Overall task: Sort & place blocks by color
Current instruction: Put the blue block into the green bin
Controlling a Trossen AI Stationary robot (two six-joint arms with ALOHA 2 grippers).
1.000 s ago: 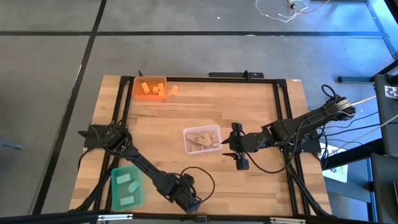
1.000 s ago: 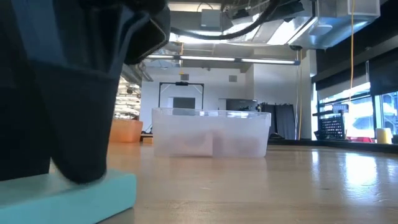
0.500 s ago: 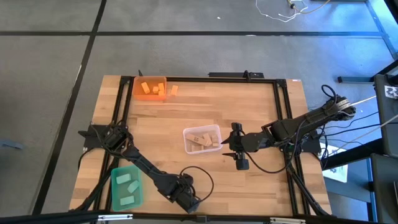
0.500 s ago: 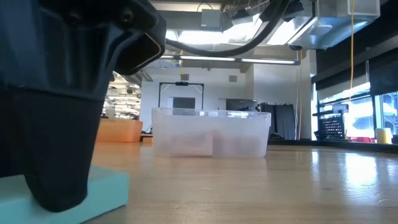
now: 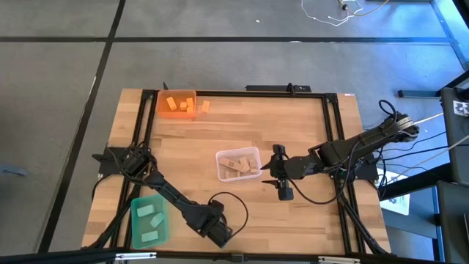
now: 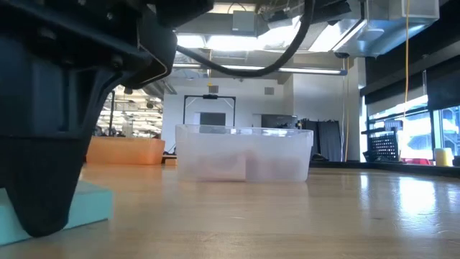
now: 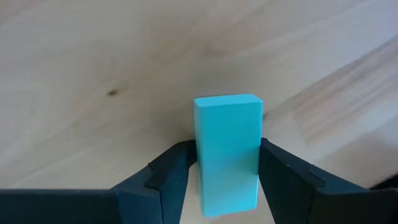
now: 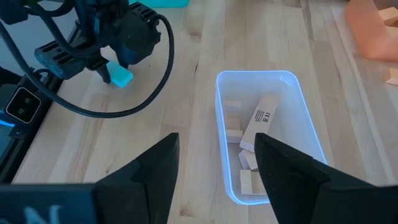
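Left gripper (image 7: 227,171) squeezes a mint green block (image 7: 227,152) between its two fingers, low over the table (image 5: 293,139) near the front edge. The block touches both fingers and sticks out past their tips. It looks smooth, with flat sides and sharp corners, and it is longer than it is wide.

Just beside this gripper sits the green bin (image 5: 149,221), with three mint blocks already lying in it. So the held block probably goes there next. It is not in the bin yet.

Right gripper (image 8: 214,168) hangs over the middle of the table with its fingers spread wide and nothing between them. The clear bin (image 8: 269,134) sits right in front of it, with several tan blocks (image 8: 249,158) piled inside.

Far from both grippers, at the back of the table, is the orange bin (image 5: 176,104). It holds a few orange blocks. One orange block (image 5: 205,107) lies on the wood just beside that bin, not in it.

I think most of the sorting is done. What is left seems to be the held mint block and that one orange block.
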